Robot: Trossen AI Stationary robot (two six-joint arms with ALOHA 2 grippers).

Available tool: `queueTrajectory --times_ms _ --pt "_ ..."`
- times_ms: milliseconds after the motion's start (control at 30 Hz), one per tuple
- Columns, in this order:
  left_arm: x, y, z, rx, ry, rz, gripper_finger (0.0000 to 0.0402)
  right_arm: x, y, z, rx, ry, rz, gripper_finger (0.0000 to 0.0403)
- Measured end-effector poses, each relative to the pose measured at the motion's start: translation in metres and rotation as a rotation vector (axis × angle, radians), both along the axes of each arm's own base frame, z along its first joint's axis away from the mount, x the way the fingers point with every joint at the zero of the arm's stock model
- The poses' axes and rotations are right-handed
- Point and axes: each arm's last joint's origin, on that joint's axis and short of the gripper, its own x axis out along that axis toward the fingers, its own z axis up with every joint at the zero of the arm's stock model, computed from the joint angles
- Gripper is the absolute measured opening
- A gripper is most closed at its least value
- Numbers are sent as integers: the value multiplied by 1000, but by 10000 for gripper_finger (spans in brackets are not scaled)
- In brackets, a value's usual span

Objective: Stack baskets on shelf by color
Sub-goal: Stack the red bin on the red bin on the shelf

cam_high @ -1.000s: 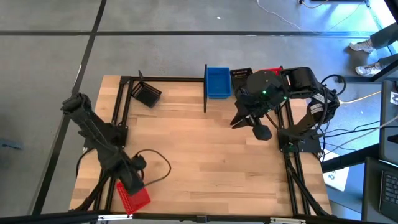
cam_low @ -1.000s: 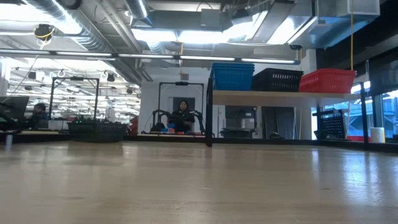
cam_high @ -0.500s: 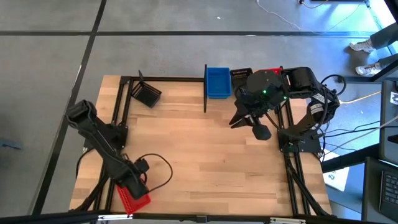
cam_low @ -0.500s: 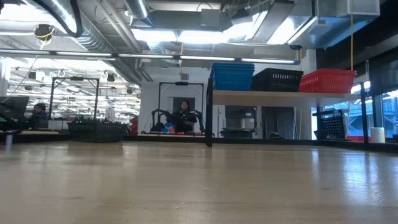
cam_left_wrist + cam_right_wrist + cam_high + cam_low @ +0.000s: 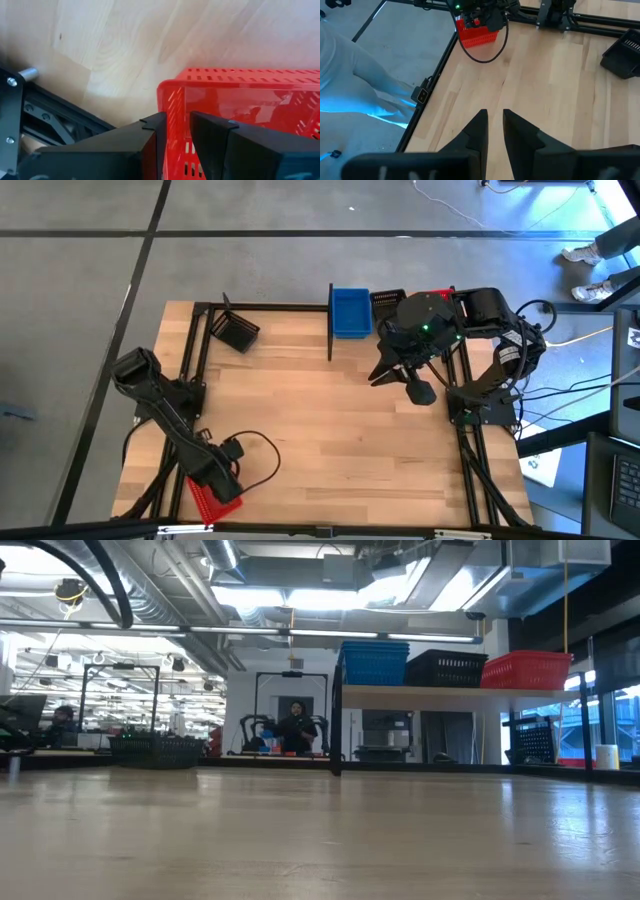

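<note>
1. Red basket (image 5: 215, 502) lies at the near left corner of the table (image 5: 330, 430), partly under the left arm; in the left wrist view its perforated wall (image 5: 240, 105) stands between the 2 dark fingers (image 5: 152, 145).
2. Left gripper (image 5: 175, 135) is part open around that wall, not yet closed on it, 1 finger outside it and 1 inside, with a small gap between them.
3. Shelf (image 5: 440, 691) stands at the far edge of the table, toward the right corner, framed by thin black posts. In the low view it carries 3 groups side by side: blue baskets (image 5: 374, 662), then a black basket (image 5: 446, 668), then a red one (image 5: 527, 669) nearest the right edge.
4. Another black basket (image 5: 236, 331) lies tilted on the table near the far left corner, just beside the black frame, well apart from the shelf.
5. Right gripper (image 5: 493, 131) hangs above the bare wood in front of the shelf, near the right edge; its 2 fingers are nearly together with a thin gap and hold nothing.
6. A person (image 5: 296, 728) shows in the room beyond the table in the low view.
</note>
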Motion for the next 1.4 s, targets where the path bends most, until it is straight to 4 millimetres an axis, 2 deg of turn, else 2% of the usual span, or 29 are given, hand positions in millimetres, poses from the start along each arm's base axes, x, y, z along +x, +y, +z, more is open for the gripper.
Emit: queueTrajectory --times_ms 567,933,1167,1267,1400 --pt "-2 3 0 38 13 -1 77 0 0 0 0 -1 -1 56" --pt "-11 12 -31 10 62 38 77 0 0 0 0 0 -1 56" --pt "-13 17 -40 4 64 -47 77 0 0 0 0 0 -1 56" --pt "-12 20 -42 -24 93 -68 59 0 0 0 -2 -1 1 56" --pt "-4 26 -41 -70 99 -89 10 0 0 0 -3 -1 1 56"
